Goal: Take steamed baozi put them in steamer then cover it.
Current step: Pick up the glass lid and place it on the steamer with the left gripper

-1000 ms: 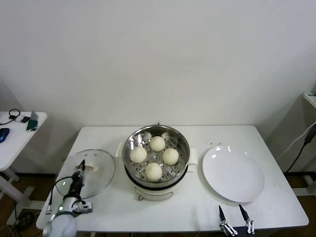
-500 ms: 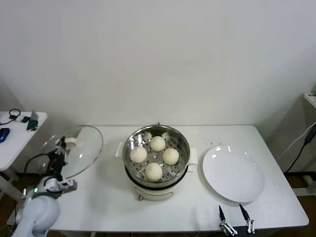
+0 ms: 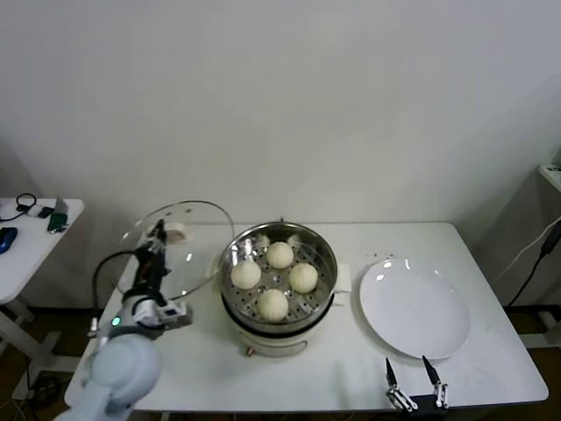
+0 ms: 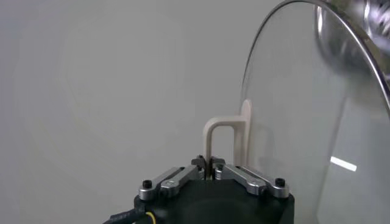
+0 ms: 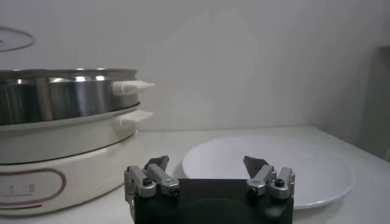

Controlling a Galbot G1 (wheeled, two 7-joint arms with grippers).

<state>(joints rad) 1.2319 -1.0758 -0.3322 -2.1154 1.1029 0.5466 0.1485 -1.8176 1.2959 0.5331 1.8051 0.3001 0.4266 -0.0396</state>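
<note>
Head view: the cover (image 3: 180,241) is held tilted above the bench (image 3: 491,351), at nine o'clock of the steamer (image 3: 277,285), having been lifted from the bench and carried inward over the last second. The left tool (image 3: 159,235) is clamped on its cream handle (image 4: 222,143). All four steamed baozi (image 3: 273,278) are seen on the perforated tray, so only covering is judged to remain. The right tool (image 3: 412,379), jaws apart, is parked at five o'clock, near the white plate (image 3: 414,307). Nothing is seen blocking the path.
</note>
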